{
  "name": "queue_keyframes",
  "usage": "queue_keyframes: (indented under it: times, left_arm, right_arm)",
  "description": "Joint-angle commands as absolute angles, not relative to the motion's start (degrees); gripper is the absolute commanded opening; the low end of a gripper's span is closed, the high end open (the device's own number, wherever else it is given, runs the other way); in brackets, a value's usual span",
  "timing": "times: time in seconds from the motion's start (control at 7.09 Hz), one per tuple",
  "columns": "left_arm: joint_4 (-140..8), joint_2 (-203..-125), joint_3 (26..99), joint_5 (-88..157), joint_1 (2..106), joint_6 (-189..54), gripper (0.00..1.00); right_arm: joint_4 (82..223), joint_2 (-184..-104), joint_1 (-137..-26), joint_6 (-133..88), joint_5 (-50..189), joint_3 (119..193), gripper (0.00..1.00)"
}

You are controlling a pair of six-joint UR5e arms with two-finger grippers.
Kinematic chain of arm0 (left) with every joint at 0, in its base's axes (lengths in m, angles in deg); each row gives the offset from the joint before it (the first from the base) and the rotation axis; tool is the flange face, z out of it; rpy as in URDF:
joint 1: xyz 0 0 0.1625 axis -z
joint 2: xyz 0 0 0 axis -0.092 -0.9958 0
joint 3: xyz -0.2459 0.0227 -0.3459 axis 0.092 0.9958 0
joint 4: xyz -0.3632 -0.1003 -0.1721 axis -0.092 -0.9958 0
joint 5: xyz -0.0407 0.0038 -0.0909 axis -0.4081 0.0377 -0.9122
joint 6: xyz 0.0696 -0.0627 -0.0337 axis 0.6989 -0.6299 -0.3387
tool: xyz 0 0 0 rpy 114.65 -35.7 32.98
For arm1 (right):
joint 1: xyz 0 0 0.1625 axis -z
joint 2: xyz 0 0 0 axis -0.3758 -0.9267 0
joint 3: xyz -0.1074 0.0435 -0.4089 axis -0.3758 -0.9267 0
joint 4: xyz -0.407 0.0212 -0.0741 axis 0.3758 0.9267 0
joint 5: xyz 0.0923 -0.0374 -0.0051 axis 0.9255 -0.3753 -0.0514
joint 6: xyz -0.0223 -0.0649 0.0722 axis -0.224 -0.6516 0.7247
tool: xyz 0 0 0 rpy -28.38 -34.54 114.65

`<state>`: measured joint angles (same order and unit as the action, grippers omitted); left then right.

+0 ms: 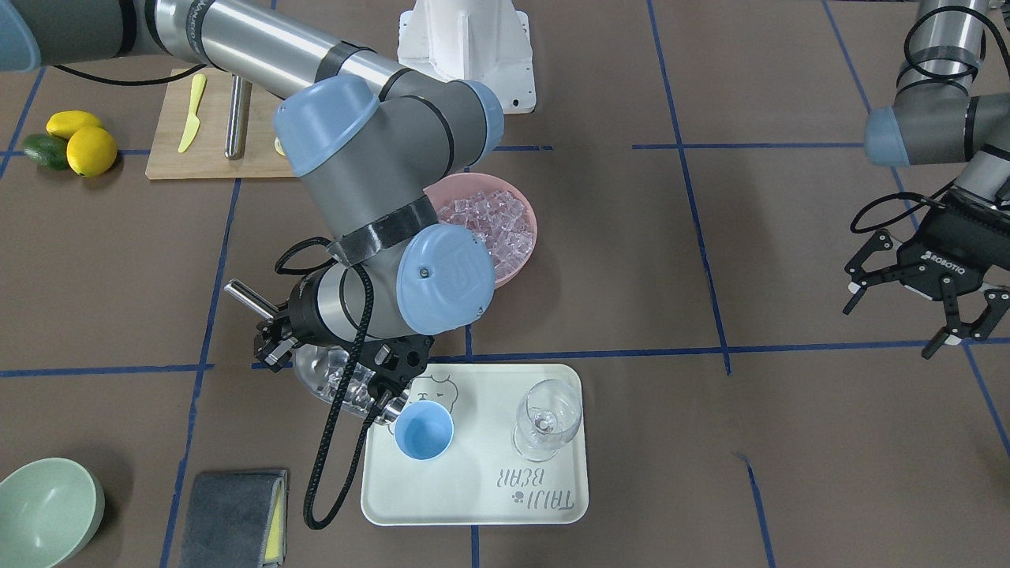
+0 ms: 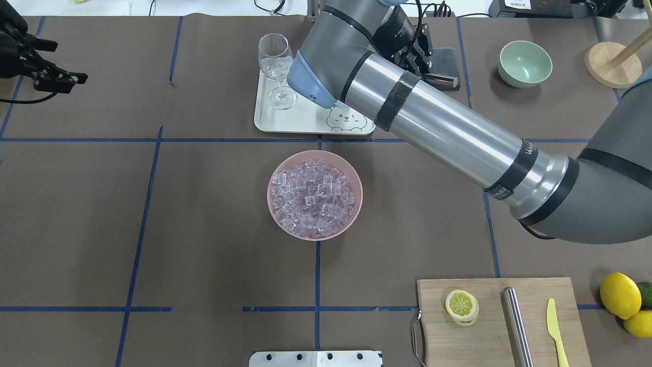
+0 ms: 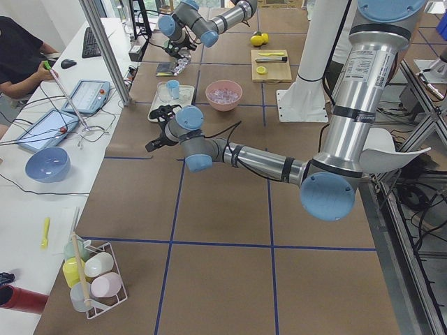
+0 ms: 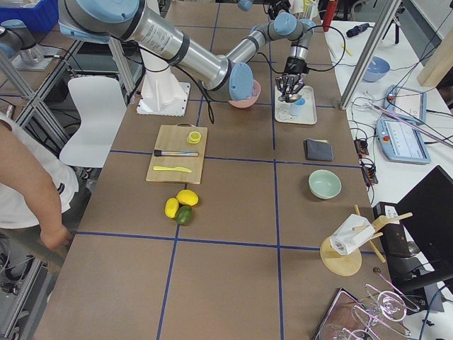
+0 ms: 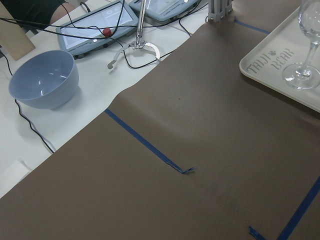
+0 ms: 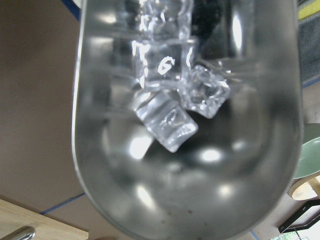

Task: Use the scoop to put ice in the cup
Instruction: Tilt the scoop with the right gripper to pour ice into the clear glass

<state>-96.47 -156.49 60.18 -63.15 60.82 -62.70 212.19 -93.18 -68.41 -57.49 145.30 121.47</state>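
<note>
Some ice (image 6: 172, 117) in scoop (image 6: 200, 200) beside cup (image 1: 424, 429), right hand (image 1: 331, 359) clamped on handle; cup empty, pour pending; left hand (image 1: 907, 315) apart.

Mirror-bright polished steel on the scoop (image 6: 225, 200), glassy clear ice (image 6: 167, 120), smooth matt plastic cup (image 1: 424, 432), dull brown paper table (image 1: 631, 260).

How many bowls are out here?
3: a pink bowl of ice mid-table, a green bowl by the far edge, a blue bowl on the white side desk. More may be hidden.

Light-blue cup (image 1: 424, 431), glassy clear ice (image 6: 169, 120), mirror-silver scoop (image 6: 200, 210), brown worktop (image 1: 631, 260) gridded with blue lines.
</note>
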Motion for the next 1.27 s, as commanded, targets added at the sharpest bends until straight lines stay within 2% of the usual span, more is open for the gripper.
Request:
queue_keyframes:
  times: [0.0,1.13]
  left_arm:
    - [-96.5,-156.5,60.1,-63.2,60.8,-62.7,1.00]
    - [-96.6,-156.4,60.1,-63.2,60.8,-62.6,1.00]
  right_arm:
    - [212.4,-92.9,-68.3,-58.0,143.8,121.4,0.00]
    - [214.7,-92.8,-68.3,-61.4,137.9,121.5,0.00]
